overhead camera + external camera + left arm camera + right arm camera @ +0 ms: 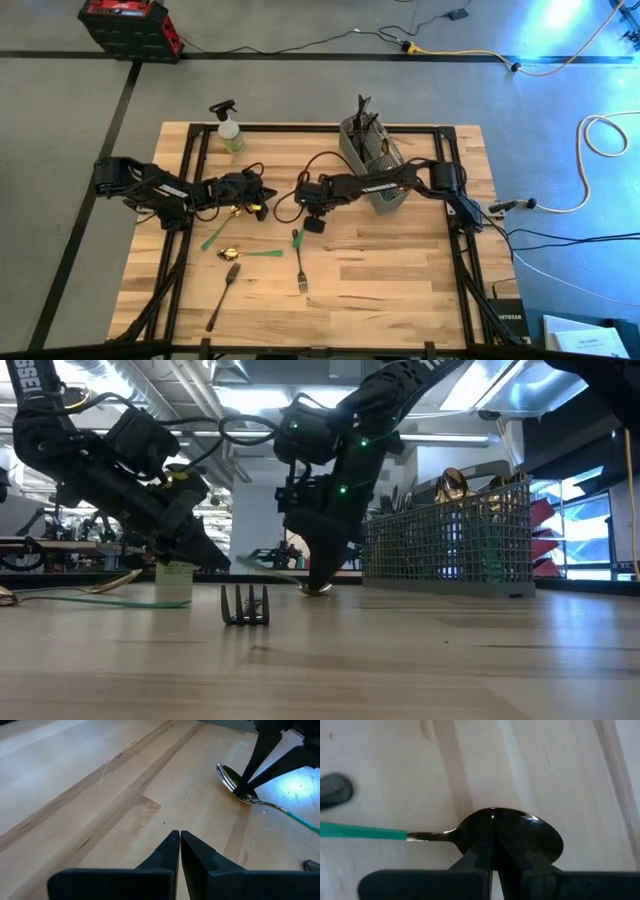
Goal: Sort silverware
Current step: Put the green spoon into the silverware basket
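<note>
green-handled gold spoon (pixel 512 837); black fork (pixel 223 296); grey mesh caddy (pixel 375 160); pale wood table (pixel 400 290); dark arms.

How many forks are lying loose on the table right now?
2: a dark fork at the high view's lower left; a dark-handled fork right of it. A green piece above the dark fork is unclear; the mesh caddy may hide others.

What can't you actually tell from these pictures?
- Caddy contents: too small in high view, screened by mesh in low view.
- Spoon: right end effector covers its bowl in right wrist view; gripped or just touched, unclear.
- Spoon's handle end: cut off by both wrist views' edges.
</note>
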{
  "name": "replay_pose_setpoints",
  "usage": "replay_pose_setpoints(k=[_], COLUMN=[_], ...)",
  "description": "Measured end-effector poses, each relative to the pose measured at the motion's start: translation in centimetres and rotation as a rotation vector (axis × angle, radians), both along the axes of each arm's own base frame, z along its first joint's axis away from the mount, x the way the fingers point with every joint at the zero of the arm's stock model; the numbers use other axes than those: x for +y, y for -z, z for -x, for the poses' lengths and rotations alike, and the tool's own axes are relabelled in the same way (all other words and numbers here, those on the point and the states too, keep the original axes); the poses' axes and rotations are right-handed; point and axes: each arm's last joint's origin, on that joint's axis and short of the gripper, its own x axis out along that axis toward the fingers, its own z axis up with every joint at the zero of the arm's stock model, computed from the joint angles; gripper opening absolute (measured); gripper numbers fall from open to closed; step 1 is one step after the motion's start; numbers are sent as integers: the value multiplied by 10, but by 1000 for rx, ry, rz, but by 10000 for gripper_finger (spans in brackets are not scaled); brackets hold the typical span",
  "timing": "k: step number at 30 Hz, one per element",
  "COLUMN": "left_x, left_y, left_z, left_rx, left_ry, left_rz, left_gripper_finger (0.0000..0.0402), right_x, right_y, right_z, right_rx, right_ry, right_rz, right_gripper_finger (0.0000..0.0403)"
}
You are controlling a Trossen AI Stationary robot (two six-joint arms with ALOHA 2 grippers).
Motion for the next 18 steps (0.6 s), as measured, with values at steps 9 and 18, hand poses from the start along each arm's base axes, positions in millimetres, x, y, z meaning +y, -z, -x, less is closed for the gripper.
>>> replay_pose_setpoints(k=[9, 18], left_x=[0, -1], left_y=[0, 2], left_z=[0, 1], left_rx=[3, 16], left_ry=[2, 1], left_rz=[2, 26], left_gripper_finger=[0, 0], right_x=[12, 34], right_y=[22, 23], right_z=[5, 5], right_rx=[-147, -212], right_ry=[218, 347], right_rz=[72, 175], right_gripper_finger=[0, 0])
